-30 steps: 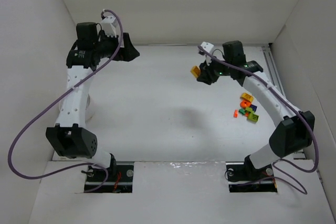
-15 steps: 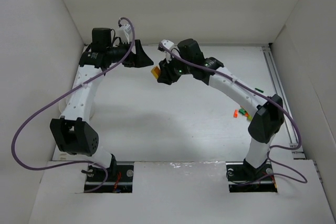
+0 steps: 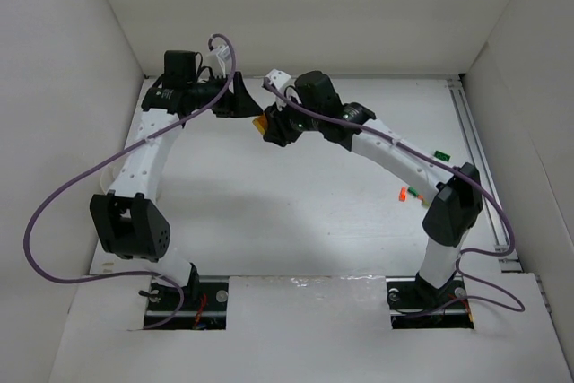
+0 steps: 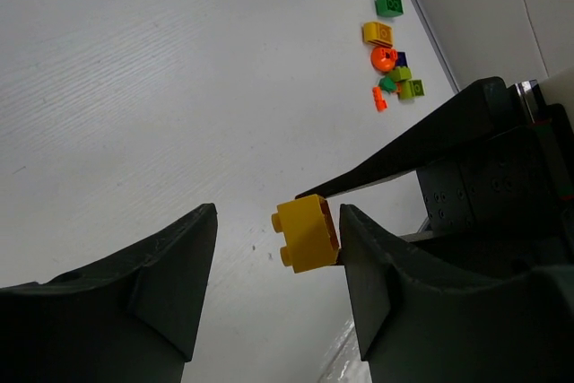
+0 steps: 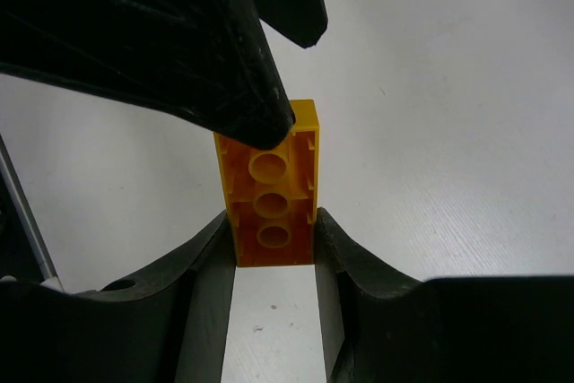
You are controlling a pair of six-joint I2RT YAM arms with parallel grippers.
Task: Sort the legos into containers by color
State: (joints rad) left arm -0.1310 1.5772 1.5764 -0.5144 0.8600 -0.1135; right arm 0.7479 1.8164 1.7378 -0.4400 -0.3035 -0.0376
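My right gripper is shut on a yellow lego brick, held by its long sides above the floor, hollow underside toward the camera. My left gripper is open around the same brick: the brick lies against its right finger, with a gap to its left finger. In the top view the two grippers, left and right, meet at the back centre with the brick between them. The other legos lie in a loose pile. The containers are hidden or out of view.
Several loose bricks lie on the floor at the right, among them an orange one and a green one. White walls close in the back and both sides. A metal rail runs along the right wall.
The right arm swung left from beside the pile to the back centre, carrying the yellow brick. The left gripper moved right to meet it and its fingers have narrowed around the brick.
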